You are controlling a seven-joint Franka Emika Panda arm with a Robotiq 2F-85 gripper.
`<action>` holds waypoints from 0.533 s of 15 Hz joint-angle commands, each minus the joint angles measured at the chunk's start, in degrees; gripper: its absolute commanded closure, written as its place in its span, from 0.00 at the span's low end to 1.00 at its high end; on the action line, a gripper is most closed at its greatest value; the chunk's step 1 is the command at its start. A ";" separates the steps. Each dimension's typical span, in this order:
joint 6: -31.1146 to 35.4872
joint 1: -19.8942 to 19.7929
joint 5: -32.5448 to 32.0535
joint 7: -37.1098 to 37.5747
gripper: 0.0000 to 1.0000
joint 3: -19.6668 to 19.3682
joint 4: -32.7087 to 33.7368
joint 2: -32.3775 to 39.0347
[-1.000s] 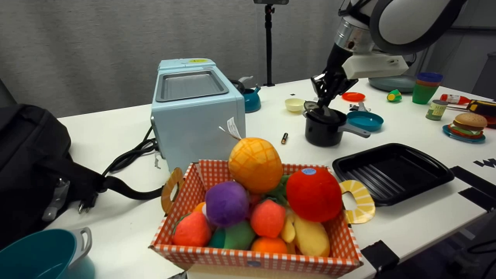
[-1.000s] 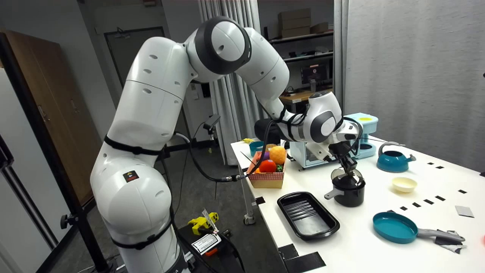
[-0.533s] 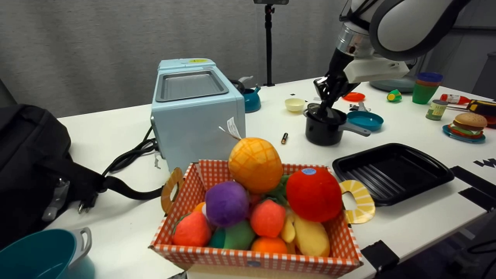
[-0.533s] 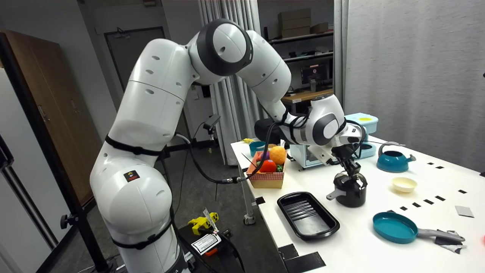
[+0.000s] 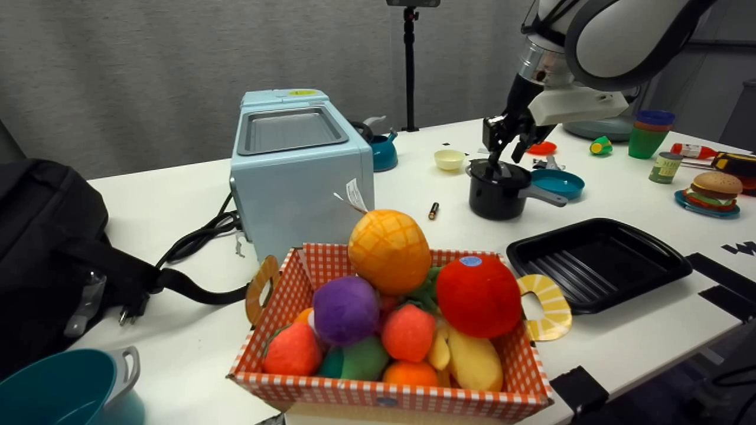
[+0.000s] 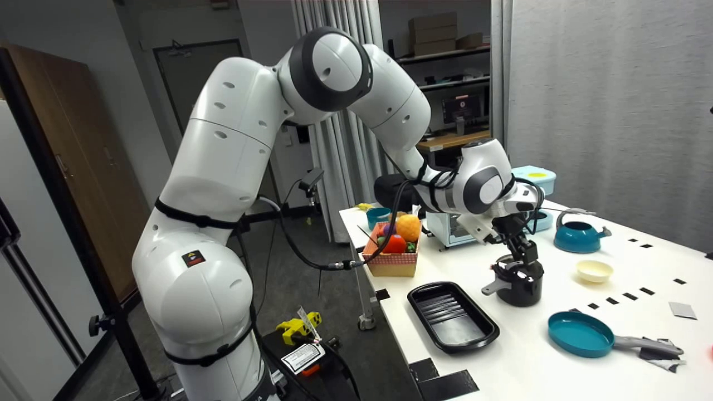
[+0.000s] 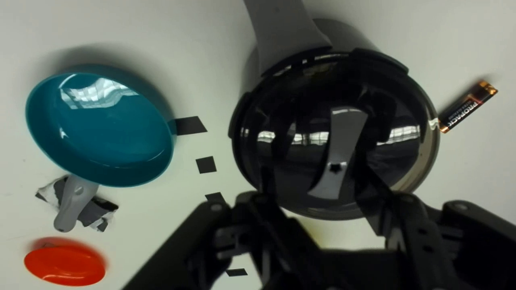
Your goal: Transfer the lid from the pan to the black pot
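Note:
The lid (image 7: 300, 161), dark and glossy with a grey bar handle, lies on top of the black pot (image 5: 496, 200). The pot's grey side handle shows in the wrist view (image 7: 282, 34). A pale crescent shows along the lid's edge; I cannot tell whether the lid is fully seated. In an exterior view the pot (image 6: 525, 291) stands upright. My gripper (image 7: 314, 173) is open, its fingers apart on either side of the lid's handle, just over the lid; it also shows in an exterior view (image 5: 505, 158). The pan (image 7: 100, 129) is shallow and teal with a grey handle; it holds nothing.
A black ribbed tray (image 5: 596, 262) and a checked basket of plush fruit (image 5: 390, 386) stand near the pot. A battery (image 7: 467, 106) lies beside it. A pale yellow bowl (image 6: 594, 271), a teal kettle (image 6: 579, 236) and a light blue oven (image 5: 304, 189) are around.
The lid has gone from tilted in the gripper to lying flatter on the pot. The gripper fingers have spread off its handle. The pot has shifted slightly.

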 commanded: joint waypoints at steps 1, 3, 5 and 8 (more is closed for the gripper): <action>-1.85 0.20 -0.52 -0.04 0.15 -0.79 0.97 -0.03; -1.57 -0.75 -0.23 -0.96 0.01 -0.55 0.26 -1.08; -0.88 -1.58 -0.05 -1.58 0.00 -0.50 -1.17 -2.74; -0.33 -3.10 0.03 -2.94 0.00 -0.17 -4.13 -6.59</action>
